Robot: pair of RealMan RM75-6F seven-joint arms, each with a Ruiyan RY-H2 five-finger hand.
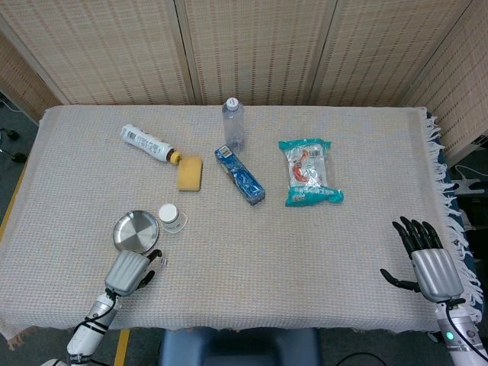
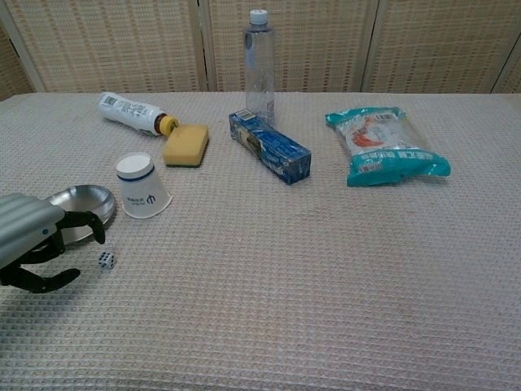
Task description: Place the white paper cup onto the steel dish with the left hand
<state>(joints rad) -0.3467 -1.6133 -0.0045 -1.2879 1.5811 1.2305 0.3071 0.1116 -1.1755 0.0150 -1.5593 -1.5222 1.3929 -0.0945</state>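
The white paper cup (image 2: 142, 186) stands upside down on the table (image 1: 305, 244), just beside the right edge of the steel dish (image 2: 88, 201). The left hand (image 2: 37, 244) is over the near side of the dish, with its fingers (image 2: 81, 220) curved and apart, and it holds nothing. A small die (image 2: 106, 260) lies close to this hand. The right hand (image 1: 427, 259) is far away at the right edge of the table, with its fingers spread wide and nothing in them.

The left hand (image 2: 37, 244), holding nothing with dark fingers apart, hovers over the near edge of the round steel dish (image 2: 88, 202). An upside-down white paper cup (image 2: 142, 187) stands just right of the dish; a small white die (image 2: 106, 260) lies nearby.
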